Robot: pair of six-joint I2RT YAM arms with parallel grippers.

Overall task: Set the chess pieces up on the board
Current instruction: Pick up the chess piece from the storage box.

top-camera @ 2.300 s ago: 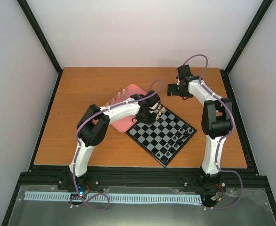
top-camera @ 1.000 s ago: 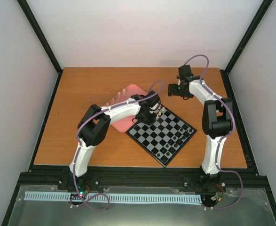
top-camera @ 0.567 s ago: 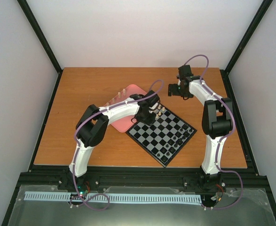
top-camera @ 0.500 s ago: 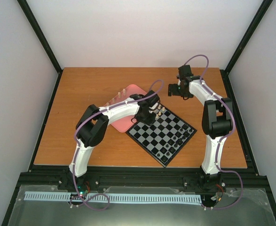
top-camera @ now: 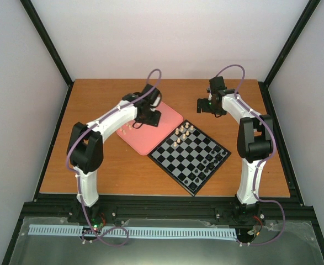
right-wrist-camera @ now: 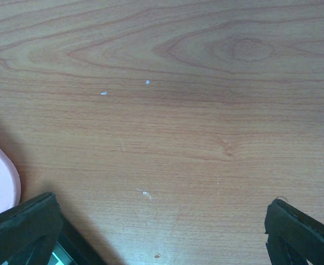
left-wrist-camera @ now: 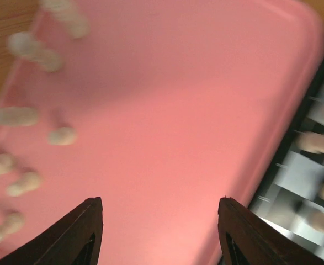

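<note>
The table (right-wrist-camera: 206, 110) shows warm wood grain with a matt, smooth face. The pink tray (left-wrist-camera: 167, 110) looks like smooth plastic with a soft sheen. The board (top-camera: 190, 154) has glossy checks; the chess pieces (top-camera: 183, 131) look matt cream.

You work in a robot lab cell. Plain white panels (top-camera: 178, 38) close the wooden table (top-camera: 95, 99) on three sides, black frame bars (top-camera: 47, 41) stand in the corners, and two white robot arms (top-camera: 109, 117) are bolted on a black metal rail (top-camera: 167, 207) at the near edge of the table.
</note>
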